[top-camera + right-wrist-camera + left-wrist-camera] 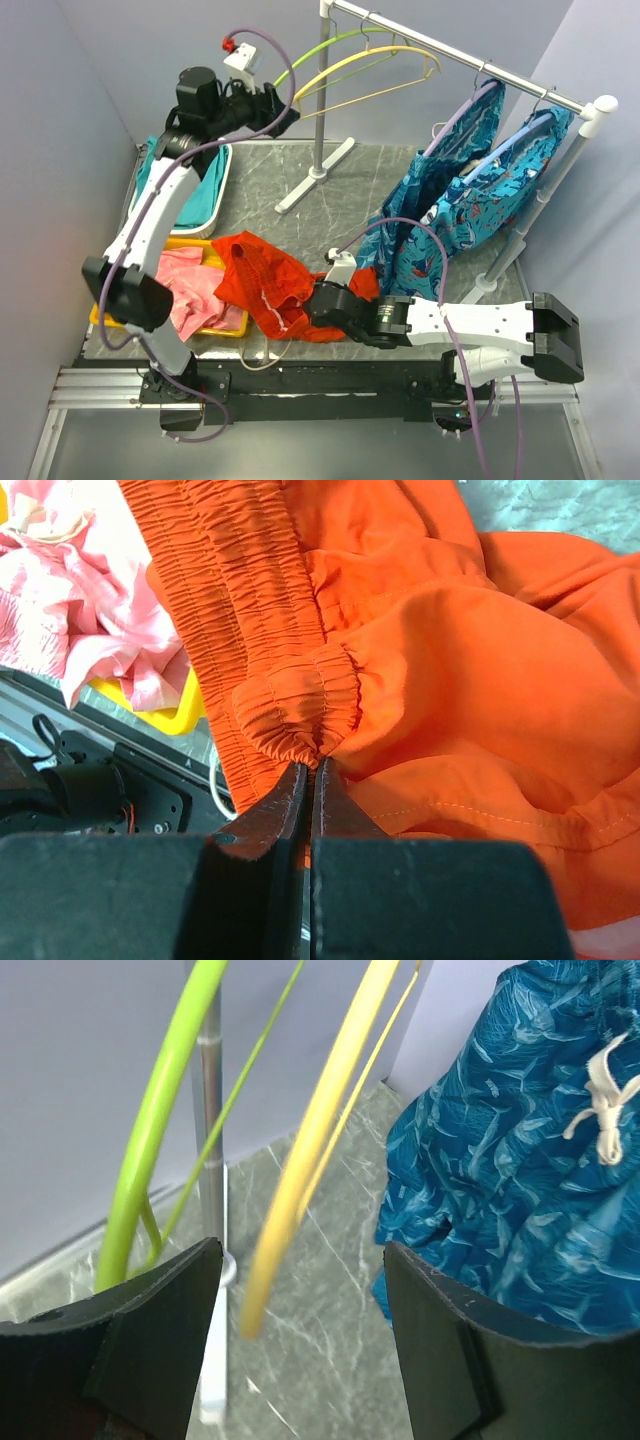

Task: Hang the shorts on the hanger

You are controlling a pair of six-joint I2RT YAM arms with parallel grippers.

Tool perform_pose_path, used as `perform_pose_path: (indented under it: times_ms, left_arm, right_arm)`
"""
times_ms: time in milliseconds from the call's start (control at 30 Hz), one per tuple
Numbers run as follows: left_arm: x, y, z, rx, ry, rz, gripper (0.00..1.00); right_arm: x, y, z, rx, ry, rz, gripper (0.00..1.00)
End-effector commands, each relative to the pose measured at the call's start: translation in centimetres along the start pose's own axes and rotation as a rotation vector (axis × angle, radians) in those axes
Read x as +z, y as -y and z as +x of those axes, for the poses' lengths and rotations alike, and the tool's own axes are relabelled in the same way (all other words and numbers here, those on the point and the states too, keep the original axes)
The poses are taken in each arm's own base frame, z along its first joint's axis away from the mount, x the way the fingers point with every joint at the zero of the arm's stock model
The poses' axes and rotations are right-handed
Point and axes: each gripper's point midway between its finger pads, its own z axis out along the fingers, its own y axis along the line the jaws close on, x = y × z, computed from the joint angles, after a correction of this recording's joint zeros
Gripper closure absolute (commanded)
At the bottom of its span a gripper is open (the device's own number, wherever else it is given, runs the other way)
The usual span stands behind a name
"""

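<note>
Shorts (265, 285), red-orange, bunched on the near part of the grey marble surface (300, 190), against the yellow tray (100, 318) holding the pink cloth (195, 290). Gathered elastic waistband pinched in the right gripper (310, 770), clenched tight on a fold of it. Left gripper (300, 1260) up at the far left, released, fingers wide apart on either side of the low end of the yellow hanger (312, 1140), with no visible contact. Hanger hooked on the rack rail (470, 65), just beside a lime-green hanger (153, 1130). 2 teal patterned garments (450, 190) on the same rail, further right, well apart from the shorts' waistband.
</note>
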Motion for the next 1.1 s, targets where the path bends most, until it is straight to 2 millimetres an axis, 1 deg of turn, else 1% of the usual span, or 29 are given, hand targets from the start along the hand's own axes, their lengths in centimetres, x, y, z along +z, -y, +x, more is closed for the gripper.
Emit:
perform_pose_path:
  times_ms: [0, 33, 67, 200, 267, 300, 333, 400, 433, 467, 500, 567, 700, 767, 800, 833, 900, 933, 1067]
  left_arm:
    - [0.1, 1.8, -5.3, 0.15, 0.114, 0.09, 0.29]
    - [0.3, 1.8, -5.6, 0.155, 0.12, 0.094, 0.29]
    - [0.5, 1.9, -5.6, 0.158, 0.12, 0.101, 0.29]
    - [2.1, 1.1, -4.9, 0.17, 0.107, 0.091, 0.28]
    - [2.7, 1.2, -4.5, 0.173, 0.096, 0.099, 0.29]
    - [3.3, 1.2, -4.4, 0.177, 0.092, 0.103, 0.29]
    - [3.8, 1.5, -4.1, 0.18, 0.086, 0.108, 0.29]
    - [4.8, 1.1, -3.7, 0.198, 0.075, 0.082, 0.3]
    - [5.2, 1.5, -3.5, 0.197, 0.071, 0.083, 0.3]
    - [5.6, 1.4, -3.3, 0.238, 0.068, 0.076, 0.31]
    - [6.0, 1.2, -3.0, 0.24, 0.063, 0.07, 0.32]
    - [6.4, 1.1, -2.9, 0.254, 0.064, 0.056, 0.33]
    - [7.1, 1.4, -2.4, 0.271, 0.059, 0.046, 0.43]
    - [7.3, 1.7, -2.6, 0.279, 0.065, 0.044, 0.47]
    - [7.2, 1.8, -2.7, 0.279, 0.069, 0.046, 0.51]
    - [7.3, 2.1, -2.9, 0.279, 0.076, 0.051, 0.59]
    - [7.2, 2.3, -3.2, 0.289, 0.087, 0.044, 0.65]
    - [7.2, 2.5, -3.4, 0.293, 0.092, 0.046, 0.72]
    - [7.4, 3.1, -3.9, 0.3, 0.104, 0.051, 0.86]
  right_arm:
    - [-0.1, -1.9, -1.5, 0.013, 0.043, -0.062, 1.0]
    - [0.0, -1.8, -1.5, 0.008, 0.043, -0.061, 1.0]
    - [0.0, -1.9, -1.6, 0.006, 0.045, -0.064, 1.0]
    - [0.1, -2.1, -1.6, -0.021, 0.041, -0.067, 1.0]
    - [0.1, -2.3, -1.8, -0.025, 0.045, -0.07, 1.0]
    - [0.1, -2.5, -1.9, -0.032, 0.044, -0.071, 1.0]
    - [0.2, -2.5, -1.9, -0.039, 0.043, -0.068, 1.0]
    - [0.3, -2.7, -1.9, -0.049, 0.039, -0.068, 1.0]
    - [0.3, -2.8, -1.9, -0.05, 0.04, -0.069, 1.0]
    - [0.2, -2.8, -1.9, -0.052, 0.039, -0.07, 1.0]
    - [0.2, -2.8, -1.8, -0.053, 0.034, -0.071, 1.0]
    - [0.2, -2.8, -1.9, -0.053, 0.037, -0.073, 1.0]
    - [0.0, -2.5, -2.1, -0.058, 0.047, -0.067, 1.0]
    - [0.0, -2.3, -2.1, -0.06, 0.048, -0.058, 1.0]
    - [0.0, -2.2, -2.1, -0.06, 0.048, -0.051, 1.0]
    - [0.0, -2.2, -2.2, -0.058, 0.052, -0.051, 1.0]
    - [-0.1, -2.2, -2.3, -0.054, 0.054, -0.052, 1.0]
    - [-0.1, -2.2, -2.3, -0.056, 0.053, -0.053, 1.0]
    - [-0.1, -2.2, -2.3, -0.05, 0.055, -0.053, 1.0]
